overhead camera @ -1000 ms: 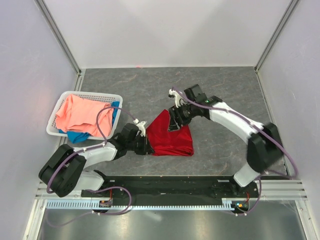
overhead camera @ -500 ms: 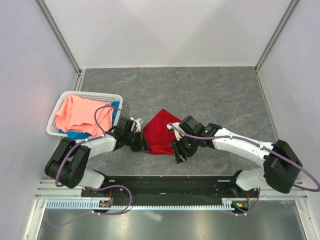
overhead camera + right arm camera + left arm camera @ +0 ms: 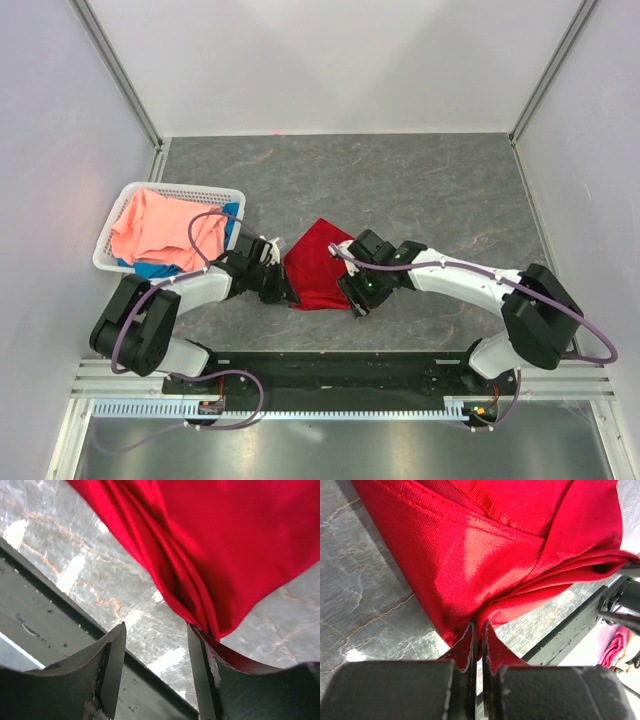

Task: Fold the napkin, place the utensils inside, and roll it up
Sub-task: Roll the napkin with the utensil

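Observation:
The deep red napkin lies folded over on the grey table between my two grippers. My left gripper is shut on its near left corner; in the left wrist view the cloth runs up from the closed jaws of that gripper. My right gripper sits at the napkin's near right edge with its jaws apart. In the right wrist view the cloth hangs beside the right finger of that gripper, not pinched. The spoon is out of view.
A white basket at the left holds a salmon-pink cloth and a blue cloth. The black base rail runs along the table's near edge, close behind both grippers. Pale walls enclose the table.
My right gripper moved down and toward the napkin's near edge, still open. The left gripper shifted slightly back and left, still holding its corner.

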You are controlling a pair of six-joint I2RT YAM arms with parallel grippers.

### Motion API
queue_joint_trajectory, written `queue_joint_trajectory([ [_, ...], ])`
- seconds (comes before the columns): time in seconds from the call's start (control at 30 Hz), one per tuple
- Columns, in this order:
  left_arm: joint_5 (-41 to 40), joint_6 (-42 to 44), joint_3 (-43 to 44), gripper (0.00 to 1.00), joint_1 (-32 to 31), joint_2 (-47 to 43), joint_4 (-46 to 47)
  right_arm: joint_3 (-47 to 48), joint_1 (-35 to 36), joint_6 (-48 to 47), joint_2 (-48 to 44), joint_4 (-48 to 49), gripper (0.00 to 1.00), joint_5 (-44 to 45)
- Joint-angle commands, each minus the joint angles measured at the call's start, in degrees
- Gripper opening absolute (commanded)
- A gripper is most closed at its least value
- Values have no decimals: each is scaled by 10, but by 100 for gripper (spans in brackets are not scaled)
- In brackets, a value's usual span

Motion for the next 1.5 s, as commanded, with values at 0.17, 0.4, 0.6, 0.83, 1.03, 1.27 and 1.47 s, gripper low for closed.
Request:
queue_joint_trajectory([
  [0.17,-5,25,15,2,4,11,-15,60,-2,-31,52,20,53,68],
  [0.4,-6,25,14,2,5,11,-16,51,-14,-42,81,24,45,91],
  [0.6,-6,25,14,2,5,14,-16,60,-27,-53,75,24,45,69],
  [0.83,-4,25,15,2,5,16,-20,89,-54,-11,-14,-20,62,36],
  [1.03,-1,25,18,2,5,15,-19,67,-95,-10,-15,-58,69,18],
  [1.27,1,26,18,2,5,18,-19,47,-140,-9,23,-54,68,-21],
  [1.47,2,27,20,2,5,19,-19,57,-155,-22,60,-50,63,-65],
])
